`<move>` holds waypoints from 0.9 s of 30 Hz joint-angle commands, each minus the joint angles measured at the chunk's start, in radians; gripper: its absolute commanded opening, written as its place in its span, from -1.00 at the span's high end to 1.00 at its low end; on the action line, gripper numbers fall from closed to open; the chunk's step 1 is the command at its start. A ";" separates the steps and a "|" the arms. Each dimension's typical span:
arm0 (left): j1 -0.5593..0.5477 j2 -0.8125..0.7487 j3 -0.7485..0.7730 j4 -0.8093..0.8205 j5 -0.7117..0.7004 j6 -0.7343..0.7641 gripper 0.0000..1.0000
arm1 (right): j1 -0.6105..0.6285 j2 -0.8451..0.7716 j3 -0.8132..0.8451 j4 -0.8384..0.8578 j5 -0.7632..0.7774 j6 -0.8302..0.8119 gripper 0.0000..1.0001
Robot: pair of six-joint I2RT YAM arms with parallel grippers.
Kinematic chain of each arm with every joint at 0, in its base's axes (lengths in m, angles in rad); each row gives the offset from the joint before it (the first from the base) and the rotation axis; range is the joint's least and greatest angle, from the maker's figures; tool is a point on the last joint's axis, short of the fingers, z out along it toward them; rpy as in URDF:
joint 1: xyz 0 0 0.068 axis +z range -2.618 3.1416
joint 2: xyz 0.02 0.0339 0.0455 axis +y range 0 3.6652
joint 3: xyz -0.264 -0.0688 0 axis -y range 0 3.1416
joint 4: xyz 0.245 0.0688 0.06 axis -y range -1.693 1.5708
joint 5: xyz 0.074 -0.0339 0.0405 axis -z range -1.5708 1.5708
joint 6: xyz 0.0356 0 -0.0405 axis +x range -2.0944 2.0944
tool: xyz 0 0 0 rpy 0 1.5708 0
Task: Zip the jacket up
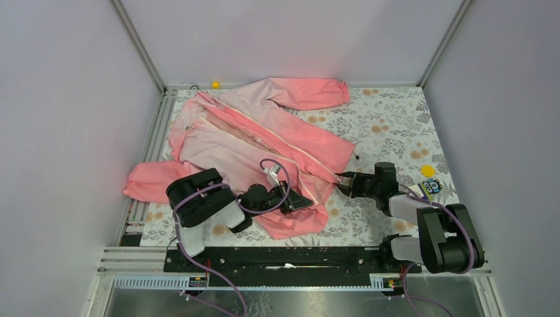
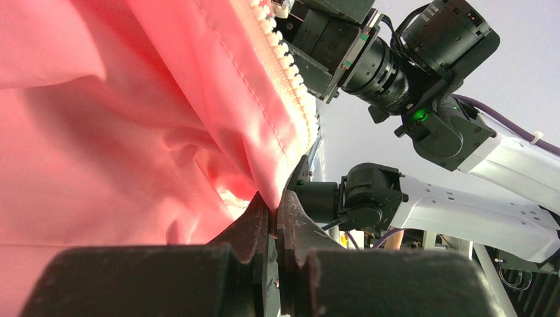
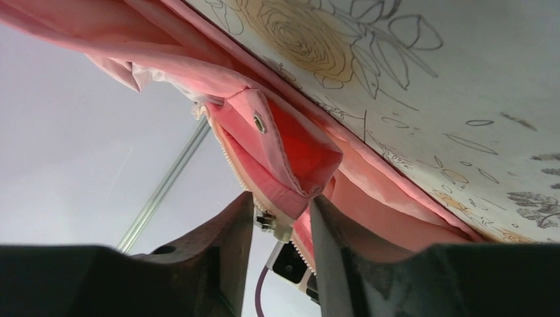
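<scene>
Right wrist view: your right fingers (image 3: 280, 221) stand half-open around the jacket (image 3: 277, 148) hem zipper; left fingers (image 2: 274, 221) pinch its fabric shut. Close off-centre and the teeth could slip free.

bright, even light; wrist views blur close up.

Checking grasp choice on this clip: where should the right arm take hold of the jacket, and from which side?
The zipper end at the hem corner of the jacket, approached from the right edge, jaws either side of the flap. That corner hangs free with the whitish teeth exposed, and the right gripper already straddles it. The left gripper pinches the other front edge, so the fabric is lifted.
</scene>
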 commanded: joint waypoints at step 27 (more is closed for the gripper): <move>-0.015 -0.053 0.014 0.021 0.004 0.022 1.00 | 0.027 -0.070 -0.141 -0.067 0.087 -0.184 0.31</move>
